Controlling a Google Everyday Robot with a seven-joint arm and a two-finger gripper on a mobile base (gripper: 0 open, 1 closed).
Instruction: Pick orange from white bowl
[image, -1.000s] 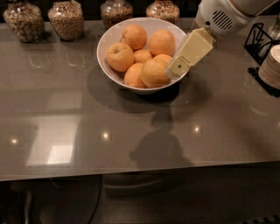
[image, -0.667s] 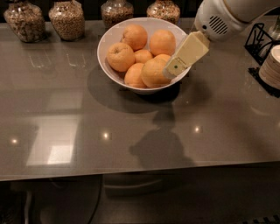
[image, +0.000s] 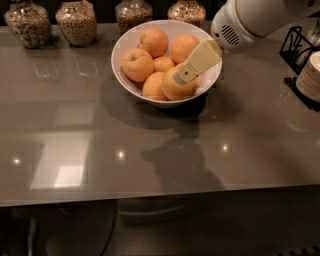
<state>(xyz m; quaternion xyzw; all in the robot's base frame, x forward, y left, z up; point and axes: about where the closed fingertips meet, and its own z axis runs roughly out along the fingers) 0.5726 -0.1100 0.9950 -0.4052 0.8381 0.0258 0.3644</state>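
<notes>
Closest to me is the front edge of the grey glossy table (image: 75, 130), with a few bright light spots and a pale window patch mirrored in its top. A little further in, the dark shadow of the arm (image: 175, 160) lies across the surface, running up to the shadow under the bowl. Then comes the white bowl (image: 127, 37), standing right of the table's middle and well back from the front edge. The orange (image: 177, 91) sits inside it at the near right, against the front wall, touching a smaller one (image: 152, 86) on its left. The gripper (image: 184, 76) is above the bowl, over that big fruit: its cream-coloured tip slants across the orange's near upper face, coming in from the upper right. I can't tell from here whether it is open or closed, but it has no hold on the fruit. Behind it the white rounded arm housing (image: 240, 25) hangs over the bowl's right rim. Deeper in the bowl are an orange with a puckered dimple (image: 137, 64) at the left, a small one (image: 164, 63) in the middle and two at the back (image: 155, 41) (image: 184, 46). Off to the right stand a pale stack of dishes (image: 310, 75) and a black wire rack (image: 297, 47). Along the far edge are four glass jars of grains (image: 76, 21).
</notes>
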